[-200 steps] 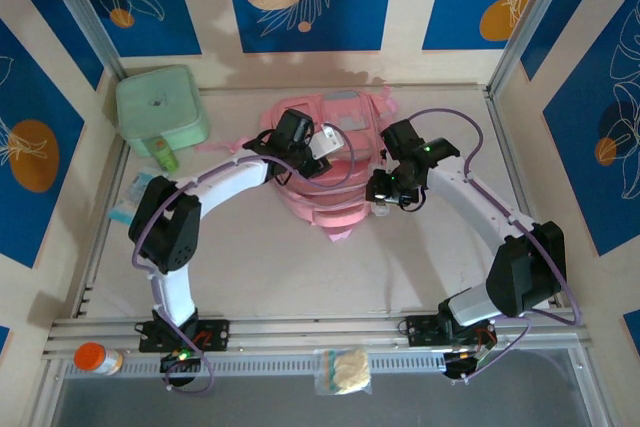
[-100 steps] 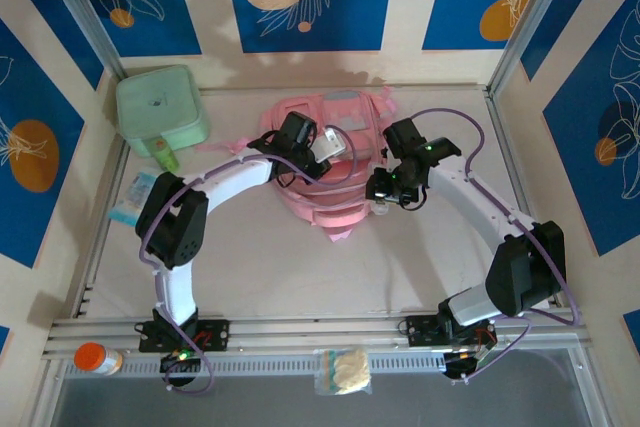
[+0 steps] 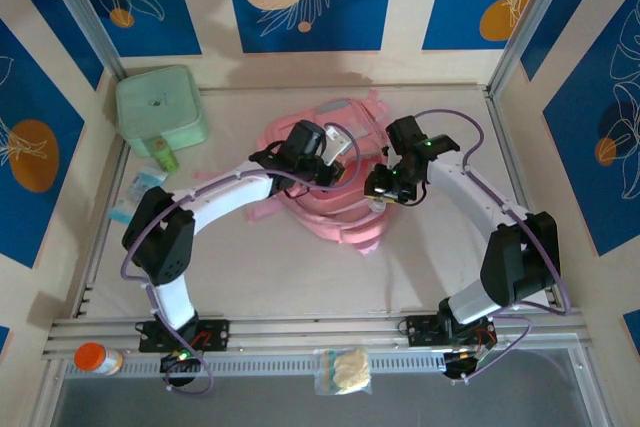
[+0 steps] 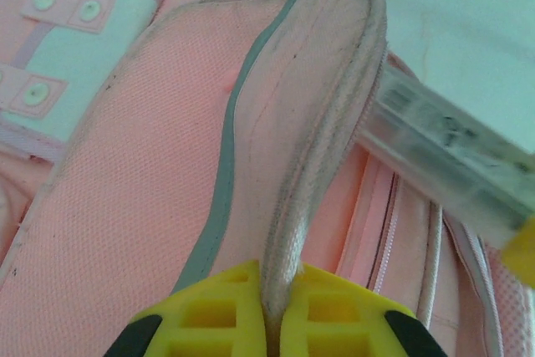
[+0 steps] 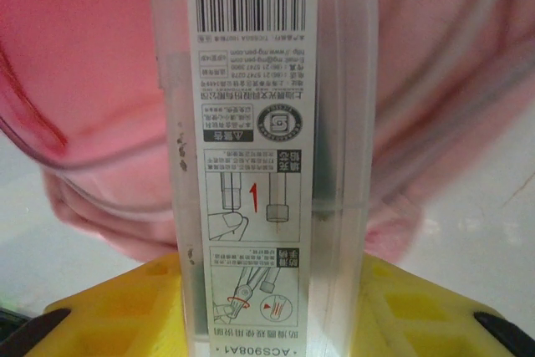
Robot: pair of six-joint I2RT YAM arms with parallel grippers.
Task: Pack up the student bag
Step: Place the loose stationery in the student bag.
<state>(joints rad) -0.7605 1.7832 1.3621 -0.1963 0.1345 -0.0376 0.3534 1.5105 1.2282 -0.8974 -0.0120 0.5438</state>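
Pinching the piped edge of a padded pink flap, the left gripper (image 4: 277, 313) has its yellow fingers (image 4: 209, 317) clenched on the student bag (image 4: 125, 206), with the fabric rim squeezed up between them. The bag lies toward the far middle of the table (image 3: 270, 277), between the two arms, and its straps are spread on the table. In the left wrist view the raised flap stands apart from the zipped panel beneath it, but what lies inside the bag cannot be seen. The right gripper (image 5: 267, 317) is grasping a clear plastic box (image 5: 267, 123) upright between its jaws. The box bears a white label with a barcode and small diagrams, and its contents cannot be made out through the frosted wall. Its far end reaches over the pink fabric just beside the lifted flap. At the far left corner sits a mint-green case (image 3: 160, 107), lid down, with a small green tube (image 3: 163, 155) touching its near side and a blue-and-white packet (image 3: 135, 197) nearer along the left wall. On the near rail rest an orange-capped bottle (image 3: 97, 358) and a clear pouch (image 3: 343, 371) holding something pale.
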